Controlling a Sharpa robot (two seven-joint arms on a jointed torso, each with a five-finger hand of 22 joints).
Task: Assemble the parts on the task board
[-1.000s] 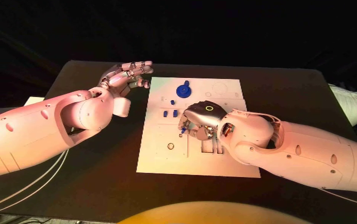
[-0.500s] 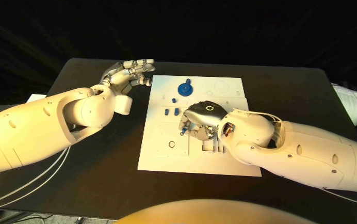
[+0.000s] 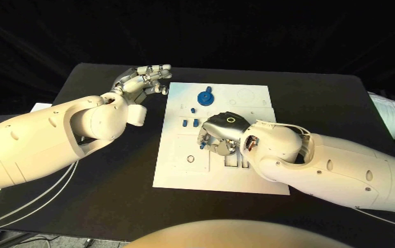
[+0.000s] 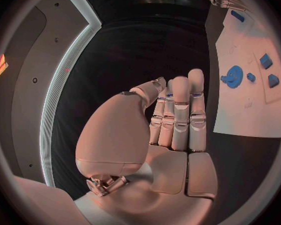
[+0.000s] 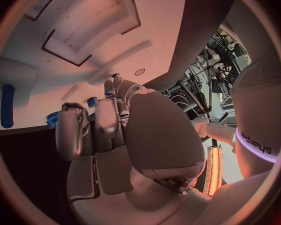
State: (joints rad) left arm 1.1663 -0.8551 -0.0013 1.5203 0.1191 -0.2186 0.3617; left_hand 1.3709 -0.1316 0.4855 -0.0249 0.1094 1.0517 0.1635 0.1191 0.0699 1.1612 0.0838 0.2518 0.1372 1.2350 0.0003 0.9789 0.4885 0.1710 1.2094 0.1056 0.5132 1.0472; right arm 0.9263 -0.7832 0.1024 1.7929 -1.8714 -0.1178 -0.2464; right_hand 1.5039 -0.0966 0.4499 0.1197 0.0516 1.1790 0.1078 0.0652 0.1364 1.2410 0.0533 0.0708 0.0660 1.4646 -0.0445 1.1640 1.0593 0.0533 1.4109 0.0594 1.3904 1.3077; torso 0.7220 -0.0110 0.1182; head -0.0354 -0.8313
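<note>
Well, you lose much of the task board (image 3: 185, 171) under the right hand (image 3: 222, 134), which sits palm-down over its middle and covers the recesses there. At that hand's left edge you can make out a thin blue part (image 3: 201, 142) between the fingertips, seemingly pinched and close to upright above the board; you cannot tell for certain how firmly it is held, since the back of the hand hides the contact. In the right wrist view the fingers (image 5: 107, 116) lie side by side and curl forward, and their tips hide that part.

Your left hand (image 3: 141, 82) hovers over the black table (image 3: 329, 99) just off the board's far-left corner, holding nothing. Its fingers (image 4: 180, 116) are pressed together and nearly straight in the left wrist view, with the thumb a little apart.

Counting what you can see on or above the board in the head view: one round blue disc part (image 3: 204, 97) near the far edge, one tiny blue piece (image 3: 192, 111) just nearer than it, two small blue blocks (image 3: 190, 123) side by side left of the right hand, and the one thin part at the fingertips. That makes five blue parts; any others under the hand are hidden. One small oval ring mark (image 3: 191, 159) shows on the near-left of the board.
</note>
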